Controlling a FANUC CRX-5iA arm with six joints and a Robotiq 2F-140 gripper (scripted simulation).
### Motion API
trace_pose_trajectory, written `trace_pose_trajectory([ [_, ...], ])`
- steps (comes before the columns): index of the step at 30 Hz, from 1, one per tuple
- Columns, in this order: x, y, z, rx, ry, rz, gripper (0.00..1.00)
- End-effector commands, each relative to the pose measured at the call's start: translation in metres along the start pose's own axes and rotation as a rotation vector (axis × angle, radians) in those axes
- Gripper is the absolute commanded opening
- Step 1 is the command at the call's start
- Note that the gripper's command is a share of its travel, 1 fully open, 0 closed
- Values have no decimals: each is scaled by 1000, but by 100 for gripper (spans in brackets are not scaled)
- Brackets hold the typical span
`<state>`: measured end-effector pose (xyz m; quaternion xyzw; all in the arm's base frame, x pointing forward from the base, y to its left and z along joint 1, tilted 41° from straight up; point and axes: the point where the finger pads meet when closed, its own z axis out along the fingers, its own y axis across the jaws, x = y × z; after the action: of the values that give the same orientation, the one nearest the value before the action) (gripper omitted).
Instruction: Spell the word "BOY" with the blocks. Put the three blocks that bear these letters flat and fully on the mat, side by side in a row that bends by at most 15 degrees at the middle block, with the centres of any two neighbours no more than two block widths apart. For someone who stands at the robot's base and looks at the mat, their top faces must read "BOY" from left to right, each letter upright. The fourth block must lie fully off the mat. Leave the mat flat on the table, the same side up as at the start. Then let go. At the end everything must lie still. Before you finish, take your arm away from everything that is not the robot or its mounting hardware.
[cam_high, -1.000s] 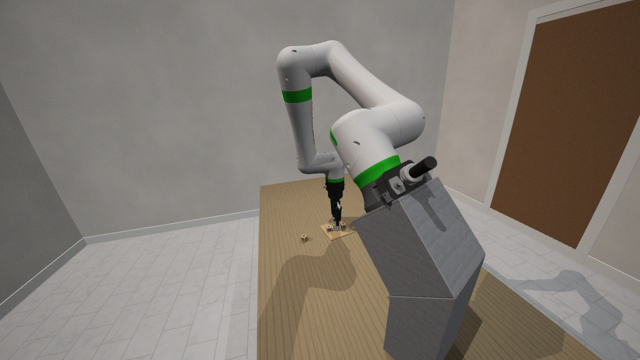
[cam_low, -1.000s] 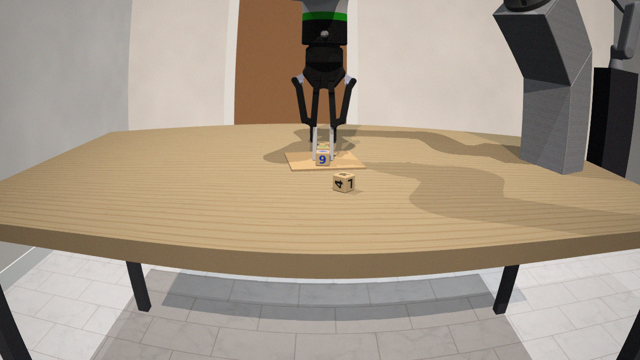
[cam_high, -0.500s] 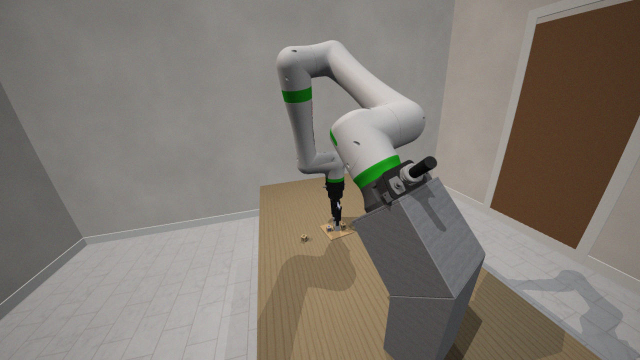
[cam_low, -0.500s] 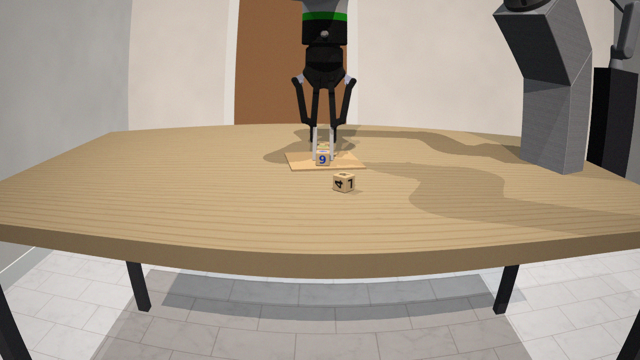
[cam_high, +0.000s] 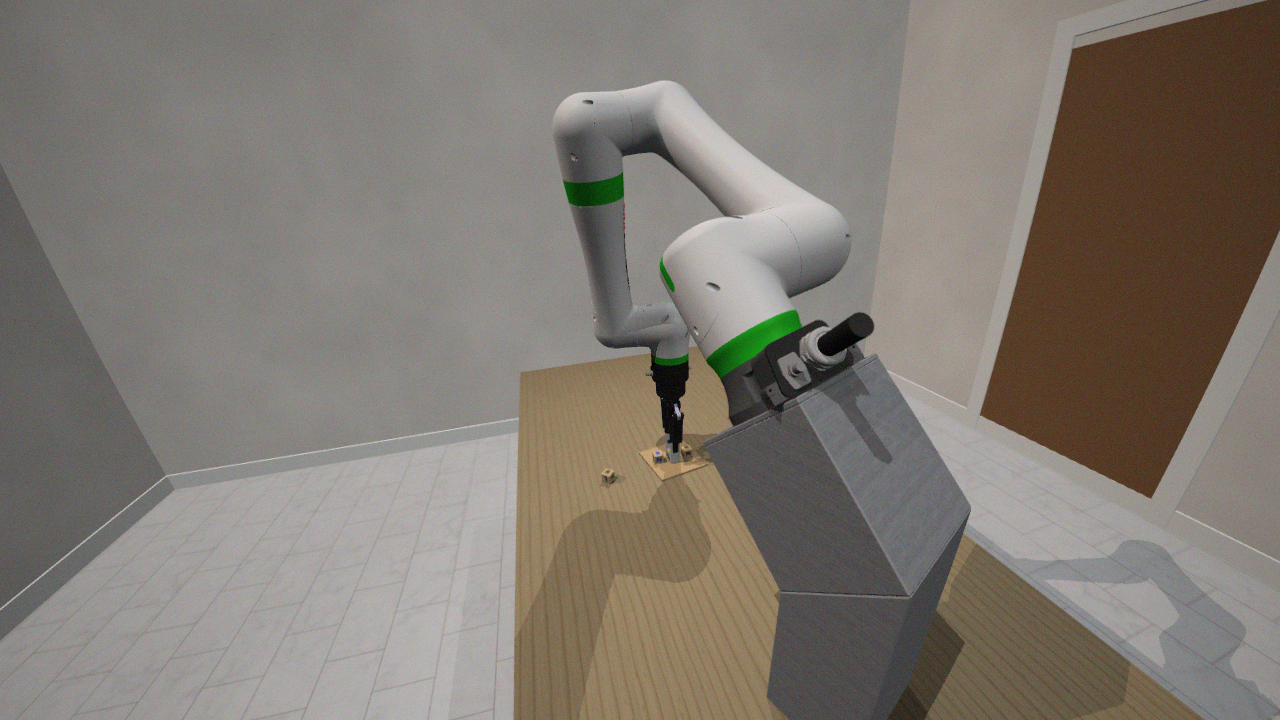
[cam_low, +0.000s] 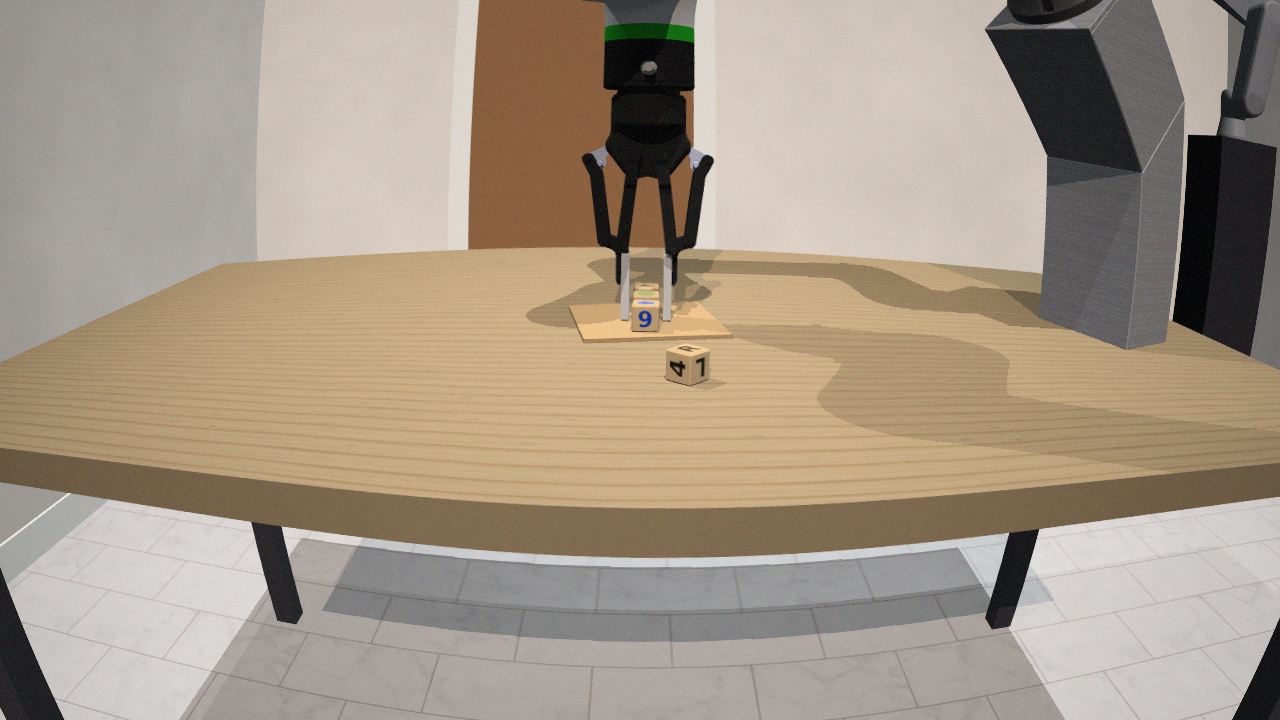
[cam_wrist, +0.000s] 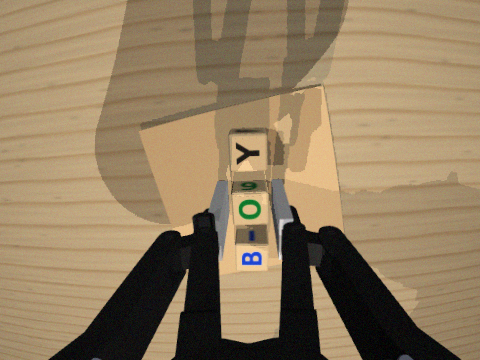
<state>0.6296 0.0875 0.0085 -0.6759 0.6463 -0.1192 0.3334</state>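
Three wooden blocks stand in a row on the tan mat (cam_wrist: 180, 160): the Y block (cam_wrist: 248, 152), the O block (cam_wrist: 251, 210) and the B block (cam_wrist: 252, 256), close together. In the exterior view the B block (cam_low: 644, 315) shows a blue 9 on its side, with the others lined up behind it. My gripper (cam_wrist: 249, 196) is low over the mat, one finger on each side of the O block with a thin gap at each side, so it is open a little and holds nothing. The fourth block (cam_low: 687, 365) lies on the bare table off the mat, also seen in the top view (cam_high: 608, 476).
The mat (cam_low: 650, 322) lies flat near the middle of the wooden table. The robot's grey pedestal (cam_low: 1105, 179) stands at the table's right side. The arm's shadow falls across the mat and the table.
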Motion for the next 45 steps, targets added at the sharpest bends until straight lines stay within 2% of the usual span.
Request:
trace_pose_trajectory([
  [1, 0, 0, 0, 0, 0, 0, 22],
  [2, 0, 0, 0, 0, 0, 0, 25],
  [15, 0, 0, -1, 0, 0, 0, 25],
  [23, 0, 0, -15, 0, 0, 0, 25],
  [36, 0, 0, -79, 0, 0, 0, 25],
  [45, 0, 0, -90, 0, 0, 0, 25],
])
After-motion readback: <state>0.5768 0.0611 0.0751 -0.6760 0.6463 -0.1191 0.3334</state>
